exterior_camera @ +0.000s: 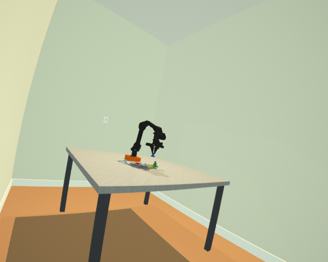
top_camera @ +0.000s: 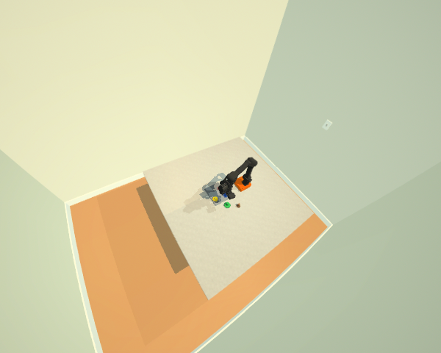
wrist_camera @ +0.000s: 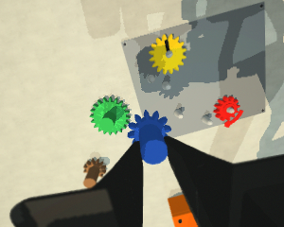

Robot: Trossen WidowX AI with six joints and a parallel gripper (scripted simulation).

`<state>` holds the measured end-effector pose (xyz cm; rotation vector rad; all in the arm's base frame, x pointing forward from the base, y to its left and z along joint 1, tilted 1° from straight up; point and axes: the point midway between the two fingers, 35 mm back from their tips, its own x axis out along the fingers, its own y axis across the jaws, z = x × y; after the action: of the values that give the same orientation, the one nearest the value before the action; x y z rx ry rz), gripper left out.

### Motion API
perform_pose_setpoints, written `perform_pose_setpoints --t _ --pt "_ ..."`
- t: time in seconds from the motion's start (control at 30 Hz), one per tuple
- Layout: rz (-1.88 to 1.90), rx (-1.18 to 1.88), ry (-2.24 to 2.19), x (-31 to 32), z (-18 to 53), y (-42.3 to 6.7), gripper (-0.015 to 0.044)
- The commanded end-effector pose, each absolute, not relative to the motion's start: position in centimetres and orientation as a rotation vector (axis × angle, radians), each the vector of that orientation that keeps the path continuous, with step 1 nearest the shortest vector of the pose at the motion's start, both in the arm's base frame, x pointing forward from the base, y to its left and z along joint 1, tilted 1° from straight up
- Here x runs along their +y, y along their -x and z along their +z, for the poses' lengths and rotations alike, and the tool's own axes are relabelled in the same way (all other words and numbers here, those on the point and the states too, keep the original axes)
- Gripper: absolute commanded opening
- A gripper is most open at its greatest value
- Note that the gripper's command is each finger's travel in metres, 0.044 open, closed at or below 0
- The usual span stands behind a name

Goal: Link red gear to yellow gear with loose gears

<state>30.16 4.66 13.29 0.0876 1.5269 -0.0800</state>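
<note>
My gripper [wrist_camera: 151,144] [exterior_camera: 152,153] is shut on the blue gear [wrist_camera: 150,129] [exterior_camera: 152,155] by its upright handle and holds it in the air, over the board's near-left edge in the wrist view. The grey board [wrist_camera: 248,90] lies on the table. The yellow gear [wrist_camera: 176,59] [top_camera: 214,198] with a black stripe sits on a peg at its far side. The red gear [wrist_camera: 222,110] [exterior_camera: 137,163] sits on a peg at the right. Several bare pegs stand between them, including one peg [wrist_camera: 179,112] and another peg [wrist_camera: 207,118]. The green gear [wrist_camera: 99,115] [top_camera: 227,205] stands left of the board.
A small brown gear [wrist_camera: 94,166] [top_camera: 238,205] stands on the table below the green gear, near my left finger in the wrist view. The orange arm base [top_camera: 243,184] [exterior_camera: 132,158] stands close to the board. Arm shadows cover part of the board.
</note>
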Motion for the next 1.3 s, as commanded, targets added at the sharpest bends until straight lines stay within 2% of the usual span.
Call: perform_pose_setpoints --t 0.0,1.27 --pt "-0.076 1.53 -0.088 3.9 12.9 -29.8 0.0" --pt "-0.08 1.531 -0.083 -3.9 9.2 -26.0 0.0"
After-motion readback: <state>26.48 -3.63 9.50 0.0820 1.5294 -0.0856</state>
